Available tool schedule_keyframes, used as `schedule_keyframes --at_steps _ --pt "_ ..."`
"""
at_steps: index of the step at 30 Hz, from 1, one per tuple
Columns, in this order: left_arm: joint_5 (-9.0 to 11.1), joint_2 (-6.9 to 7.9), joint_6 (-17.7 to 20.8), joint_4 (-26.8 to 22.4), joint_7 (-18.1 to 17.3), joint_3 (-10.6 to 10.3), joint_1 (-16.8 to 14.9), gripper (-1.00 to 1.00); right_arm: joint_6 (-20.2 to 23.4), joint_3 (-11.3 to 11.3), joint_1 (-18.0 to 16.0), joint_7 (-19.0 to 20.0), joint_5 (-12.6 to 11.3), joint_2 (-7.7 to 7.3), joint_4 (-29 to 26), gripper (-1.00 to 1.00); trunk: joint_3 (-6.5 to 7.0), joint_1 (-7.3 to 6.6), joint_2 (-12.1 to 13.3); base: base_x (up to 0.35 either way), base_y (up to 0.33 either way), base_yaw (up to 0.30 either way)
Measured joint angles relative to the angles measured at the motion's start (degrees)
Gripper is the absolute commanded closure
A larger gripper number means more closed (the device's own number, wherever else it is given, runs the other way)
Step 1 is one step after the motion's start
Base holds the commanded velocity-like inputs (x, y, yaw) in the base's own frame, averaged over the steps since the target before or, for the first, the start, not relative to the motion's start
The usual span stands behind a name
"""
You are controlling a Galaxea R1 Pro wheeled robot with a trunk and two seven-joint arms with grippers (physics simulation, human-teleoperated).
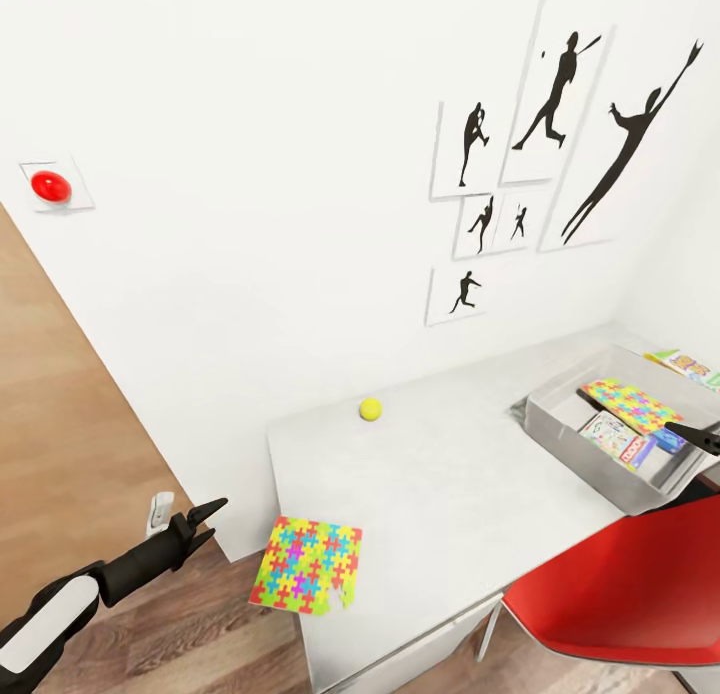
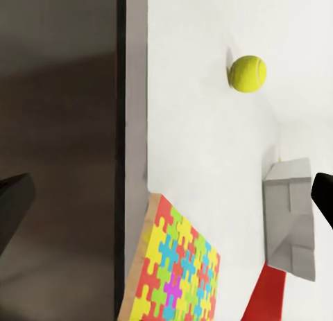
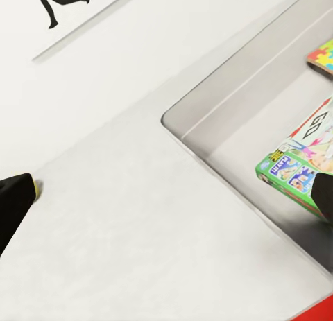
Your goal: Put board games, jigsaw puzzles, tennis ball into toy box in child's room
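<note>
jigsaw puzzles: 2 — one [image 1: 307, 564] flat at the table's near corner, overhanging the edge, just ahead of the left jaws; the other [image 1: 631, 402] lies in the toy box.
board games: 3 visible — a green-white-red one [image 1: 618, 440] and a small blue one [image 1: 666, 440] in the toy box, under the right fingertips; a yellow-green one [image 1: 683, 363] on the table beyond the box.
tennis ball: 1 [image 1: 370, 409] — on the table near the wall, well ahead of the left jaws, between the near jigsaw and the box.
toy box: 1 [image 1: 590, 456], light grey, on the table.
left gripper [image 1: 205, 522]: off the table's end over the floor, jaws wide, holding nothing.
right gripper [image 1: 697, 437]: over the box's near rim; jaws spread, nothing between them.
table [image 1: 450, 494]: pale grey top against a white wall.
room: wood floor [image 1: 70, 434], red chair [image 1: 625, 574] at the table, six black silhouette prints [image 1: 560, 124], red button [image 1: 50, 185] on the wall.
</note>
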Motion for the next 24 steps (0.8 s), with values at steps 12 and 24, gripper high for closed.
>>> schedule_keyframes --at_steps 12,24 --pt "0.00 0.00 0.00 0.17 0.00 0.12 -0.02 -1.00 0.00 -1.33 -0.01 0.02 0.00 -0.24 -0.09 -1.00 -2.16 2.64 -4.83 0.001 0.000 0.000" --pt "0.00 0.00 0.00 0.57 0.04 0.16 0.00 -1.00 0.00 -2.21 -0.01 0.01 -0.02 -0.58 -0.12 -1.00 -3.07 3.75 -6.85 0.000 0.000 0.000"
